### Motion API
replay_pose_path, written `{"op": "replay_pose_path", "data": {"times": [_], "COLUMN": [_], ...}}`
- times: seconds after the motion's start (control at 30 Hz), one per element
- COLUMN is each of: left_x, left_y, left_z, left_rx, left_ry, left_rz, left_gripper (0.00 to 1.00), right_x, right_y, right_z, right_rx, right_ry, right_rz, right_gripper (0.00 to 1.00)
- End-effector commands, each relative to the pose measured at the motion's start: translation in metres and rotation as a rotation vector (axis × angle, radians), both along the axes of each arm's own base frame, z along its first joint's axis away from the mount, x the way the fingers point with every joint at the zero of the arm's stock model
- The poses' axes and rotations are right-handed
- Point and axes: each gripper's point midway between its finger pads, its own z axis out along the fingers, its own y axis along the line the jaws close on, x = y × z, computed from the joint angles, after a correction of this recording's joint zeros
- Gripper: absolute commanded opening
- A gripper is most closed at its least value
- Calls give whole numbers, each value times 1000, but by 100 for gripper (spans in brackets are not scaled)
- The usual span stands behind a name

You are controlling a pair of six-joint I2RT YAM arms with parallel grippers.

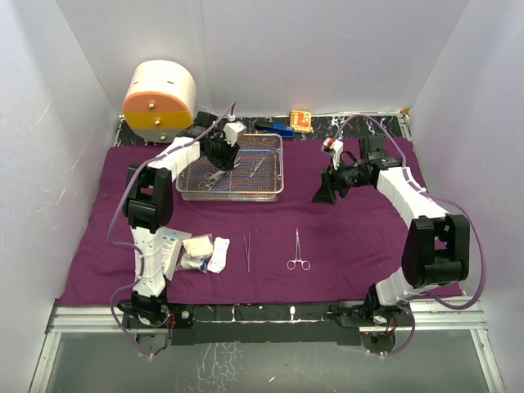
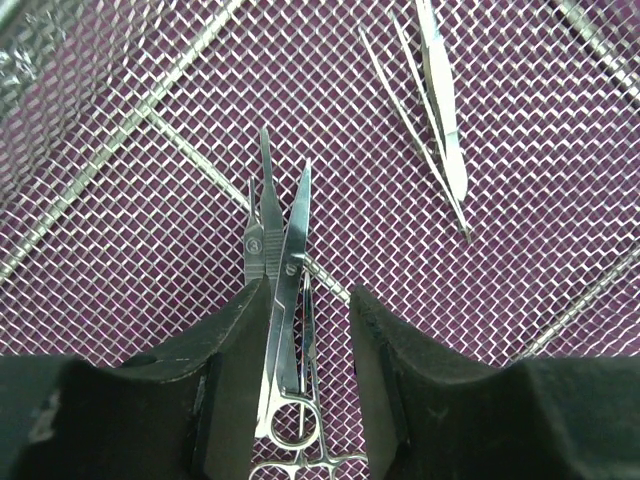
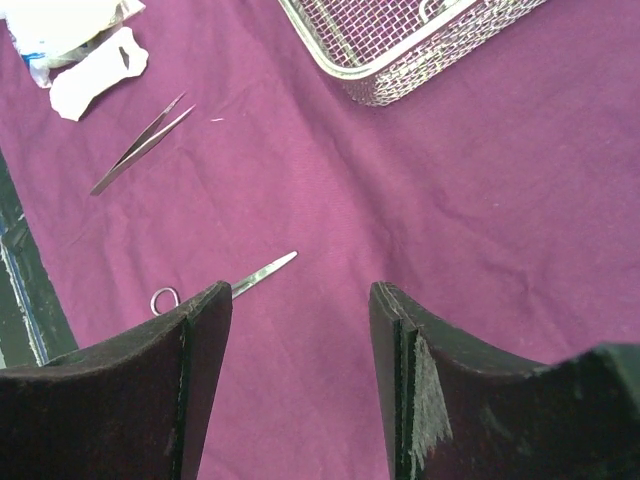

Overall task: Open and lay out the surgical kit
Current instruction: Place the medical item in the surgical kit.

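- Currently a bunch of steel instruments (image 2: 285, 265), some with ring handles, lies on the floor of the wire-mesh tray (image 1: 232, 197). The tray sits at the back of the purple cloth (image 1: 352, 237), just left of centre, and a loose pair of tweezers (image 2: 440, 110) lies near the bunch in the same tray.
- The pinch may take several pieces at once, or catch only an edge, because they overlap right between the jaws. One piece could then swing, slip out and clatter back.
- Thin tips could also snag in the mesh, so a lift might tug the tray across the cloth.
- The left gripper (image 2: 311, 290) points down into the tray, its jaws partly spread and straddling the bunched instruments. One finger looks to be against them and the other stands apart, so nothing is pinched yet.
- The left arm reaches forward with its elbow raised and its wrist bent over the tray.
- Nearer the bases, gauze and packets (image 1: 196, 252), slim tweezers (image 1: 246, 252) and forceps (image 1: 299, 250) lie in a row on the cloth.
- The right gripper (image 3: 300, 288) hovers over bare cloth to the right of the tray, with its jaws spread and empty.
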Motion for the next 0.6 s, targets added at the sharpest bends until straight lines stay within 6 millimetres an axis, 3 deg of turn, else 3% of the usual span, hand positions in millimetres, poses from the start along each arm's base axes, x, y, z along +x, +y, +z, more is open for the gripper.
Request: {"op": "replay_pose_path", "data": {"times": [0.0,0.3,0.57], "left_x": [5,0,7], "left_y": [-22,-38,-28], "left_z": [23,12,1], "left_rx": [-52,-16,56], "left_ry": [-23,-13,-10], "left_rz": [-48,-83,-32], "left_gripper": [35,32,32], "right_x": [4,1,-2], "right_y": [1,-8,-10], "right_z": [8,-2,-4], "right_rx": [30,41,60], "right_ry": [-91,-57,-47], "right_rz": [15,7,7], "right_gripper": [55,54,54]}}
